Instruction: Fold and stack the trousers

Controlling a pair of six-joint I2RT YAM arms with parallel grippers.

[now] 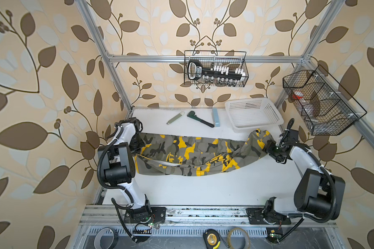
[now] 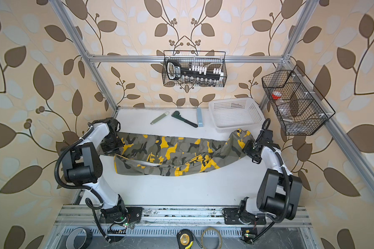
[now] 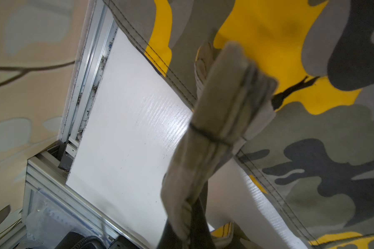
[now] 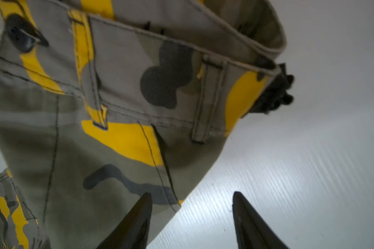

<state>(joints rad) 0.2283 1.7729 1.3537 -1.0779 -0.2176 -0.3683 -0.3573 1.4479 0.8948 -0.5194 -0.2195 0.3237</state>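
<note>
The camouflage trousers (image 1: pixel 192 151) (image 2: pixel 171 151) lie stretched across the white table (image 1: pixel 203 189), doubled lengthwise, with the waistband at the right. My left gripper (image 1: pixel 139 146) (image 2: pixel 113 147) is at their left end, shut on a bunched leg hem (image 3: pixel 216 120) that rises out of the closed left gripper (image 3: pixel 192 217). My right gripper (image 1: pixel 268 148) (image 2: pixel 247 148) stands at the waistband end. In the right wrist view the right gripper (image 4: pixel 191 194) is open, one fingertip (image 4: pixel 146 200) in front of the cloth (image 4: pixel 117 107), bare table between the tips.
Behind the trousers lie a white plastic basket (image 1: pixel 253 114), a pipe wrench (image 1: pixel 200 119), a light blue block (image 1: pixel 216 117) and a grey-green tool (image 1: pixel 175 118). Wire baskets hang on the back frame (image 1: pixel 216 69) and the right frame (image 1: pixel 320 101). A tape measure (image 1: pixel 212 239) lies in front.
</note>
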